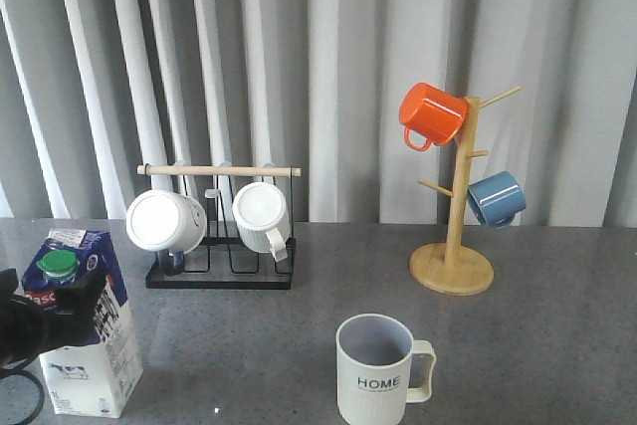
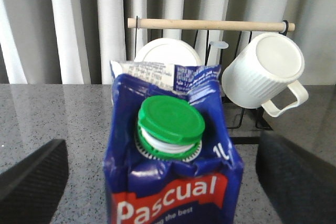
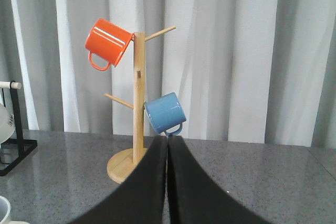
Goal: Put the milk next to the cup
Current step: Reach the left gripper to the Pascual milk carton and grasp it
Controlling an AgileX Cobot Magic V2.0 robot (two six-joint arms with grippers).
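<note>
1. Right now the milk (image 1: 88,325) stands upright on the table (image 1: 557,345) at front left, well apart from the cup (image 1: 375,370) at front centre.
2. Left gripper (image 2: 163,177) straddles the carton's top, jaws wide, fingers (image 2: 31,182) clear of both sides, holding nothing yet.
3. Right gripper (image 3: 167,182) has jaws pressed together, empty, facing the wooden mug tree (image 3: 137,98).
4. Step judged: grasp the carton. Best to go lower, below the green cap (image 2: 170,121), and squeeze the flat walls gently so it doesn't crush.
5. Then lift straight, carry right, and set down just beside the cup without bumping it or the mug rack (image 1: 224,271).
</note>
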